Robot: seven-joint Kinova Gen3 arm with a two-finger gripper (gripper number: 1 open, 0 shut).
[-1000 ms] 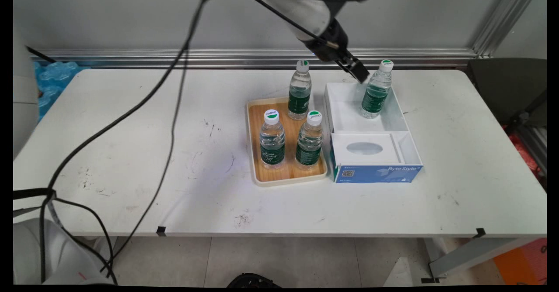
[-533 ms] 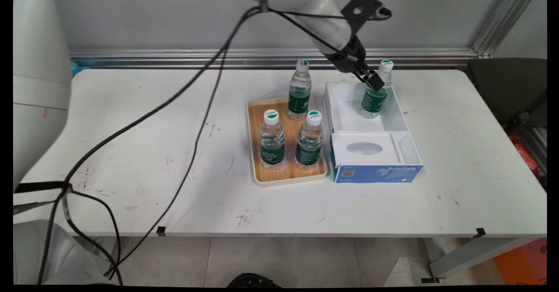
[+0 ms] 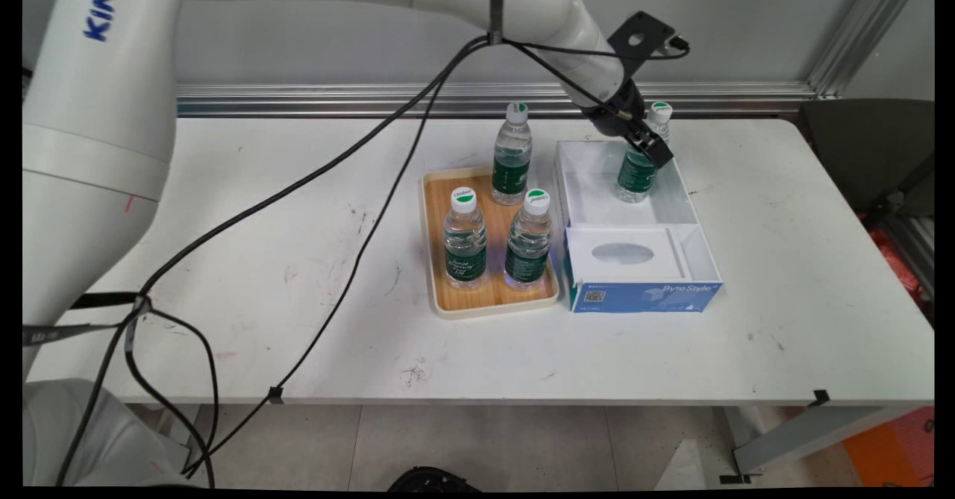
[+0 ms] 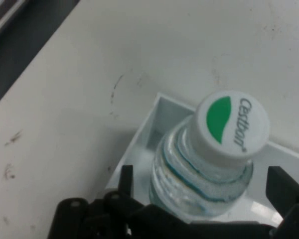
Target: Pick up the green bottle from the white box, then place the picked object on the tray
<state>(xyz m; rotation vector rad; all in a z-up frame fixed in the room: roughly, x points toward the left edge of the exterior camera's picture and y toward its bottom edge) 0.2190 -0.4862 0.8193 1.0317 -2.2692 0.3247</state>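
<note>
**Hand straddles the bottle in the white bin**

The bottle (image 3: 640,162) stands upright at the far right corner of the white bin (image 3: 690,208), toward the tabletop's (image 3: 224,245) far edge. The hand (image 3: 650,143) is open, fingers (image 4: 284,189) either side of its shoulder, not yet gripping. Judged best: centre, stay level, close gently.

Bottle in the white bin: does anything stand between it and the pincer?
Nothing visible does. The pincer is open, one finger on each side of the bottle, which stands upright in the bin. The other bottles are on the tray, apart.
</note>
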